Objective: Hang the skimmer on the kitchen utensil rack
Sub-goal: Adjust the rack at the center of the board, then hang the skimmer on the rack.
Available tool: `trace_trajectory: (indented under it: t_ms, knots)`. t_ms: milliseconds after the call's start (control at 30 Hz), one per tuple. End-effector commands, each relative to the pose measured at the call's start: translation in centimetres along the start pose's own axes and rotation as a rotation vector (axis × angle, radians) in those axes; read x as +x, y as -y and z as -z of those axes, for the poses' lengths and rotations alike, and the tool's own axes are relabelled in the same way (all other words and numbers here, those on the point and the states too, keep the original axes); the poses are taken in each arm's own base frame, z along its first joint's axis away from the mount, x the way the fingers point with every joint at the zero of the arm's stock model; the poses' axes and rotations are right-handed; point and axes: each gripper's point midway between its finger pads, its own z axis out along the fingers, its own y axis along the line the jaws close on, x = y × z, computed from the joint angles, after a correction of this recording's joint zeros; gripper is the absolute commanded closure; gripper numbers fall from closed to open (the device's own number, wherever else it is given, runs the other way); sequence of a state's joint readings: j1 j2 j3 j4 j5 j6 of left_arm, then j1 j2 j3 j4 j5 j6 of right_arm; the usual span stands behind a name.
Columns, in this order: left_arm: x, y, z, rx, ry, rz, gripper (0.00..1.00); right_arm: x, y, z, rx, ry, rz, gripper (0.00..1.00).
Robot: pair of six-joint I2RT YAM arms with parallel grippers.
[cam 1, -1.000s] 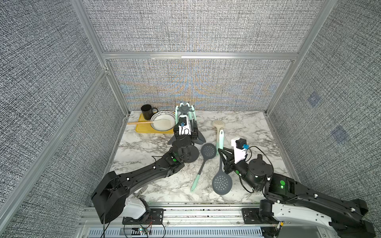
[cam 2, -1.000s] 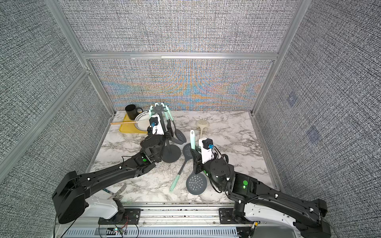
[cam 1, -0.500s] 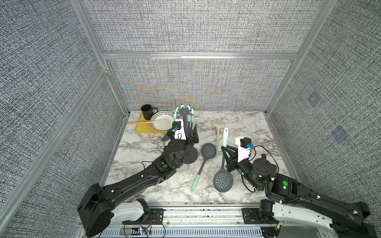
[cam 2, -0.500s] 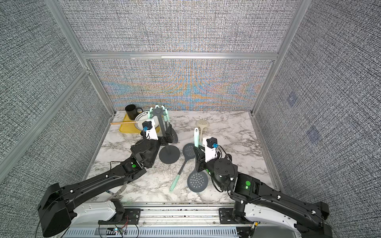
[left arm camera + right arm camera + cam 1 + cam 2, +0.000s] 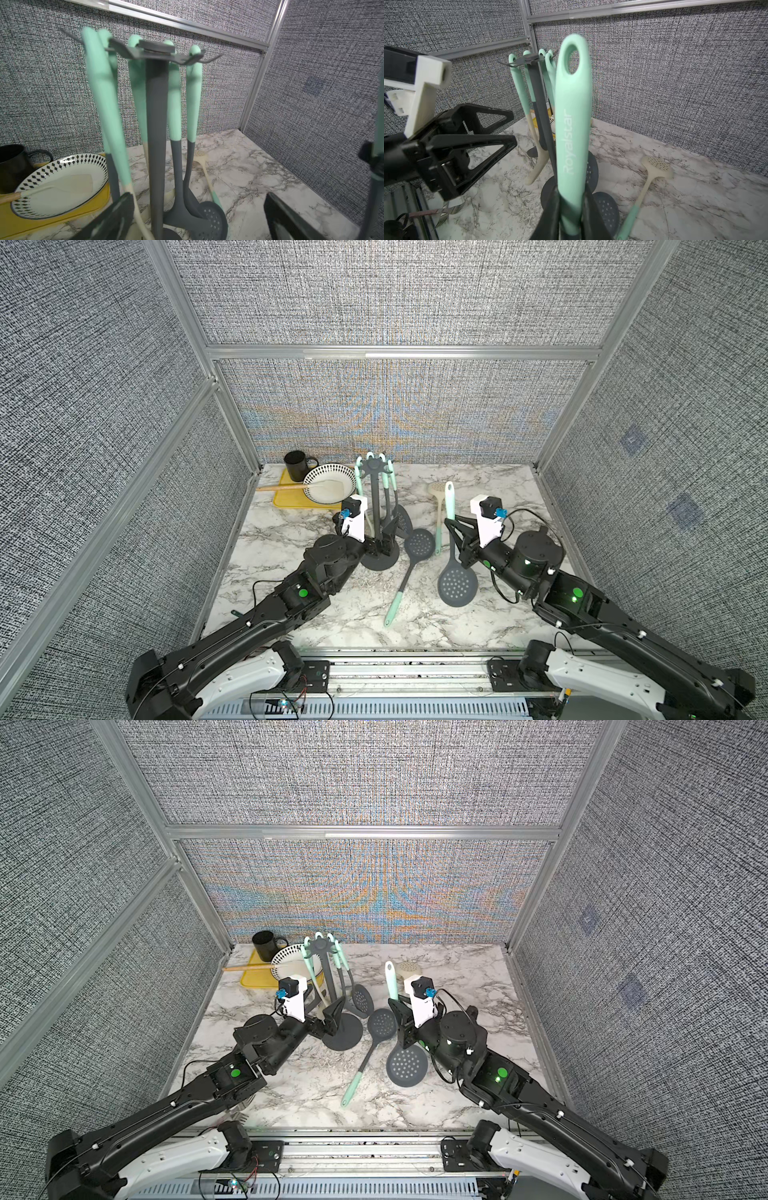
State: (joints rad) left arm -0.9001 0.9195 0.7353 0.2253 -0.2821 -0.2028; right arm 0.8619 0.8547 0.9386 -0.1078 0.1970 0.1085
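The skimmer has a dark perforated head and a mint handle. My right gripper is shut on the lower handle, and the looped end points up. The kitchen utensil rack stands left of it, with several mint-handled utensils on its crown. My left gripper is open in front of the rack's pole, well above the round base. Its fingers stand wide apart, and I cannot tell if one touches the pole.
Another dark perforated spoon lies flat between the rack and the skimmer. A cream slotted spoon lies behind it. At the back left are a patterned bowl, a yellow board and a black mug.
My left gripper has opened and drawn back from the rack's pole. My right gripper has shifted slightly with the skimmer still held.
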Motion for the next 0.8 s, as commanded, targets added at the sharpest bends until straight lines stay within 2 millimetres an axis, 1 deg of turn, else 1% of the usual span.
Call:
trace_trajectory:
  t_ms: [0, 100, 167, 233, 333, 400, 500, 567, 667, 767]
  knots:
    - [1.3, 1.6, 1.6, 0.117, -0.085, -0.071, 0.01, -0.2, -2.0, -1.2, -0.164, -0.027, 0.01, 1.0]
    - [1.5, 2.2, 3.8, 0.187, -0.129, -0.094, 0.02, 0.0, -2.6, -2.9, -0.254, -0.064, -0.006, 1.0]
    - [1.8, 2.3, 5.2, 0.214, -0.168, -0.106, 0.02, 0.1, -3.1, -3.8, -0.299, -0.074, -0.004, 1.0]
    - [2.2, 1.5, 6.4, 0.188, -0.193, -0.087, 0.04, 0.1, -3.5, -4.9, -0.321, -0.089, 0.006, 1.0]
    - [2.2, 0.0, 7.4, 0.164, -0.21, -0.021, 0.05, -0.1, -3.7, -6.3, -0.33, -0.107, 0.015, 1.0]
    - [1.9, -0.7, 7.7, 0.161, -0.188, 0.037, 0.05, -0.3, -4.0, -7.0, -0.339, -0.114, 0.016, 1.0]
    - [1.7, -1.2, 7.7, 0.166, -0.171, 0.068, 0.05, -0.4, -4.0, -8.0, -0.339, -0.133, 0.022, 1.0]
    - [1.8, -1.0, 7.4, 0.18, -0.18, 0.067, 0.05, -0.5, -4.0, -8.5, -0.333, -0.14, 0.024, 1.0]
    - [1.9, -0.2, 7.0, 0.227, -0.187, 0.061, 0.05, -0.7, -4.1, -9.0, -0.342, -0.146, 0.028, 1.0]
    - [1.8, 0.0, 6.8, 0.235, -0.187, 0.055, 0.05, -0.8, -4.2, -9.4, -0.341, -0.151, 0.026, 1.0]
